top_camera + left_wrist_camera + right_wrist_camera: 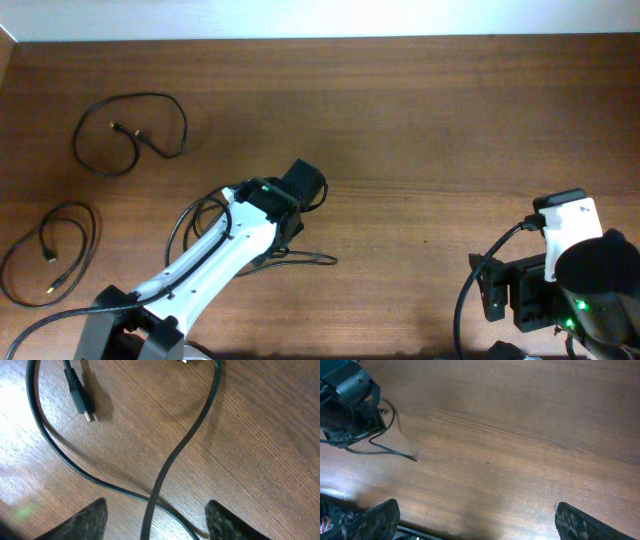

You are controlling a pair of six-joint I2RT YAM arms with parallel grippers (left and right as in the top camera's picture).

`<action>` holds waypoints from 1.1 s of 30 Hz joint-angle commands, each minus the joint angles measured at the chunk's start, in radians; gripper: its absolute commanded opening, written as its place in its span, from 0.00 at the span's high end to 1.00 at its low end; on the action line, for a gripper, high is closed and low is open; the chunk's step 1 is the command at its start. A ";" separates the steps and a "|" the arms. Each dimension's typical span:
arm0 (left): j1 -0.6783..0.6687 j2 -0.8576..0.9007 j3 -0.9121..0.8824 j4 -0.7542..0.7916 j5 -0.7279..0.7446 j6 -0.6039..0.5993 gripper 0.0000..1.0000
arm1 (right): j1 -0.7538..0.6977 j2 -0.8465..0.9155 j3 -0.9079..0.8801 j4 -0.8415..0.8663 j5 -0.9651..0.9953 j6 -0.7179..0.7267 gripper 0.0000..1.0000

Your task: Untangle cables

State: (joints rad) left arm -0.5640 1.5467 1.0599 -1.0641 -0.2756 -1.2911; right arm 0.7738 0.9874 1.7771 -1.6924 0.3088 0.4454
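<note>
Three thin black cables lie on the wooden table. One [130, 130] is looped at the far left. A second [50, 250] is looped at the near left. The third [300, 257] lies under my left arm; in the left wrist view [175, 455] it crosses over itself between my fingers, with a plug [80, 397] at the upper left. My left gripper [155, 517] is open and straddles that crossing just above the table. My right gripper [475, 520] is open and empty over bare table at the near right.
The table's back edge meets a white wall [320, 18]. My left arm [200, 265] stretches from the near left to the middle. The right arm's wrist and gripper, with a black cable, are at the near right.
</note>
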 commanded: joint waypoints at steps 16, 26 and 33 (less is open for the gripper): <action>0.004 -0.008 -0.234 0.109 0.024 -0.317 0.01 | -0.003 0.002 -0.005 -0.006 -0.028 0.009 0.02; 0.004 -0.008 -0.339 0.240 -0.009 -0.317 0.01 | -0.003 0.002 -0.026 -0.006 -0.044 0.009 0.02; 0.004 -0.008 -0.396 0.294 -0.026 -0.317 0.25 | -0.003 0.002 -0.095 -0.006 -0.066 0.010 0.02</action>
State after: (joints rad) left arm -0.5644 1.5352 0.7044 -0.7620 -0.2802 -1.6051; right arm 0.7738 0.9874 1.7027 -1.6924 0.2543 0.4454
